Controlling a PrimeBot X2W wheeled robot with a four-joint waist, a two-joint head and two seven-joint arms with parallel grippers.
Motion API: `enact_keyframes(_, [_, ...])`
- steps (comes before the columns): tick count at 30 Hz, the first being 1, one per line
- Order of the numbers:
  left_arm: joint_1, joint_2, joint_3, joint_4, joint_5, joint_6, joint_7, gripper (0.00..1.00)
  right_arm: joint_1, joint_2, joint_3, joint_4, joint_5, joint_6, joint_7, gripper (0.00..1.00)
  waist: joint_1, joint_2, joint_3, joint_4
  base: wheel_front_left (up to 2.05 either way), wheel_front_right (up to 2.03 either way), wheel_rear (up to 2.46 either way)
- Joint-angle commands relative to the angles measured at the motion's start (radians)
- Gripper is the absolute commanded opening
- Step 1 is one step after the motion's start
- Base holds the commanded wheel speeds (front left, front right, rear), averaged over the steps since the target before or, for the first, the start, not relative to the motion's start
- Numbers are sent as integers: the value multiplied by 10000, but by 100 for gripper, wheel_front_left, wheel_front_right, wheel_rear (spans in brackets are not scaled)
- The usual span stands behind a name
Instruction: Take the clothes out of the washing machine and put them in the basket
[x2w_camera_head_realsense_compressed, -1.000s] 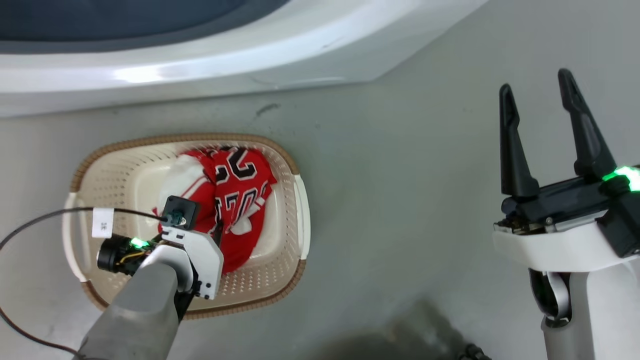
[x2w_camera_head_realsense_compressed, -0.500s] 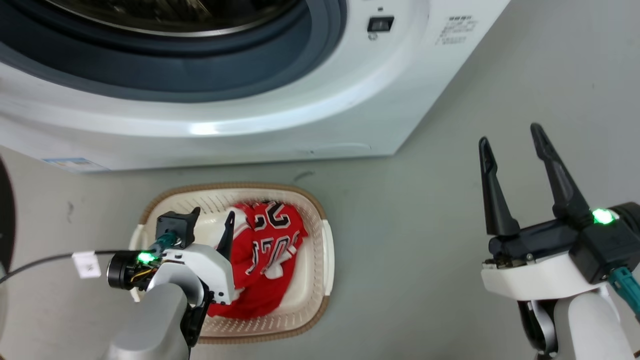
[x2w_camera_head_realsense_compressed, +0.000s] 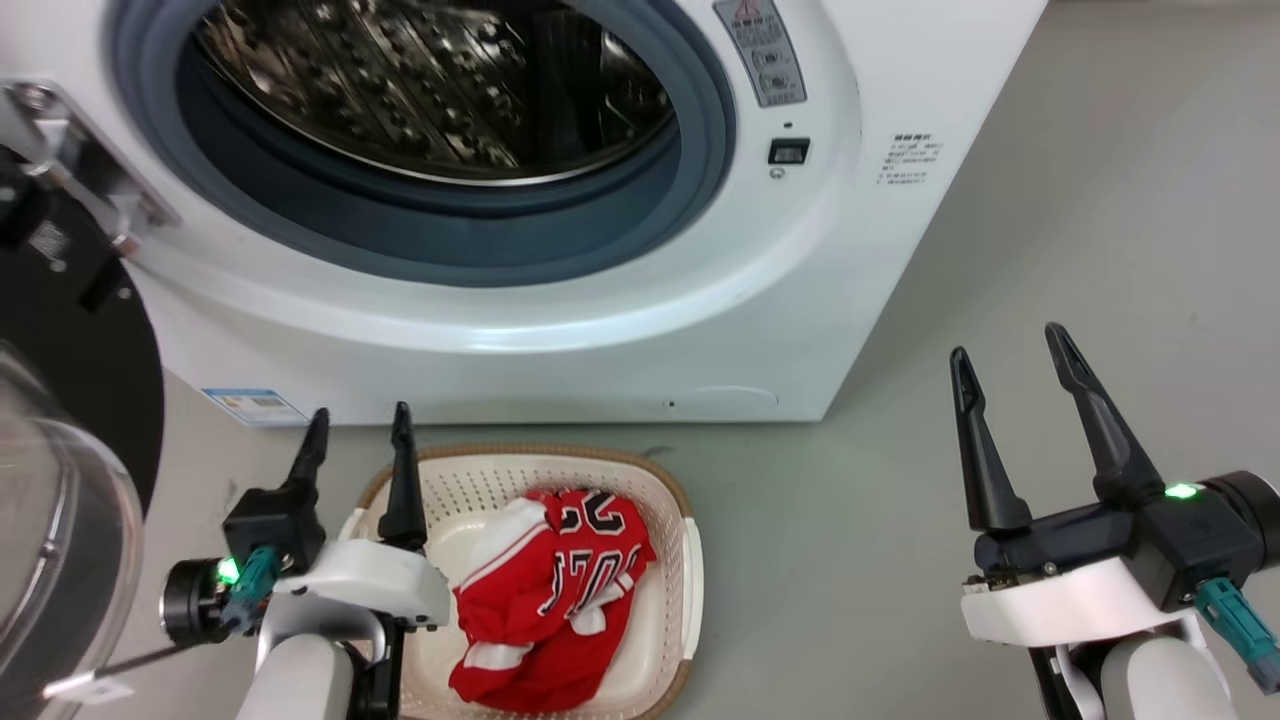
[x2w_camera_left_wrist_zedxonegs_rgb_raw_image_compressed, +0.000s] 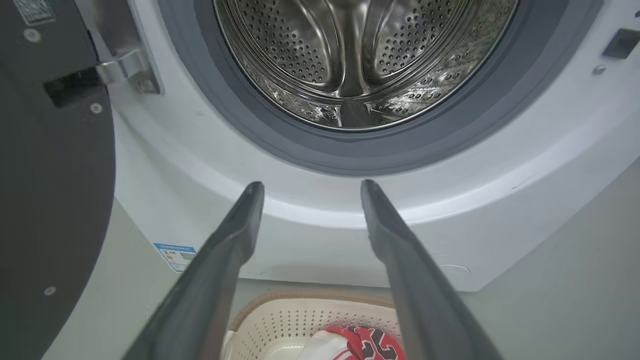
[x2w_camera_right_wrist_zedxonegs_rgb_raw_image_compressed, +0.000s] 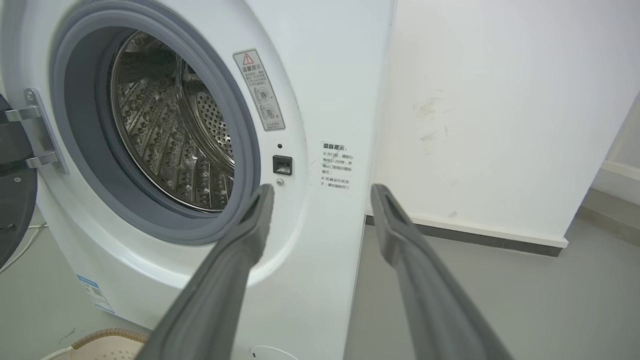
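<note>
One crumpled heap of red clothes (x2w_camera_head_realsense_compressed: 550, 600) with white trim lies in the basket (x2w_camera_head_realsense_compressed: 690, 590), which stands on the floor (x2w_camera_head_realsense_compressed: 850, 520) just in front of the washing machine (x2w_camera_head_realsense_compressed: 600, 340). Its steel drum (x2w_camera_left_wrist_zedxonegs_rgb_raw_image_compressed: 350, 50) looks bare where it shows. The left gripper (x2w_camera_head_realsense_compressed: 361, 410) hangs at the basket's left end, fingers spread and empty; the right gripper (x2w_camera_head_realsense_compressed: 1008, 340), well off to the right, is likewise wide and empty. The fabric looks light, soft and limp, so it would sag and trail from any hold. A pinch on a bunched fold should grip better than a thin edge, and slick jersey cloth may slide off narrow fingers
</note>
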Motion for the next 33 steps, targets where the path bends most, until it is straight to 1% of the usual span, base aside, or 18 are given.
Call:
enact_keyframes(1, [203,-122,196,-284,223,-48,-27,100,121,8,-35,34,12,-7,-19,100,3,-1,-287,101,0,0,0])
enact_keyframes(6, [949,-633,1042,-1587,998,-125,-27,100,417,8,-77,110,65,-7,-19,100,3,-1,-800,96,0,0,0])
enact_keyframes(10, [1470,-889,1412,-2351,1434,-179,-27,100,716,8,-99,125,97,-7,-19,100,3,-1,-1144,87,0,0,0])
enact_keyframes(15, [1999,-995,1460,-2751,1811,-241,-27,100,1039,8,-111,164,204,-7,-19,100,3,-1,-1543,82,0,0,0])
enact_keyframes(22, [2552,-1064,1338,-3110,2154,-105,-27,100,1425,8,-140,239,405,-7,-19,100,3,-1,-2027,60,0,0,0])
enact_keyframes(33, [3014,-1082,1179,-3126,2108,15,-28,100,1698,8,-198,303,541,-7,-19,100,3,-1,-2414,34,0,0,0])
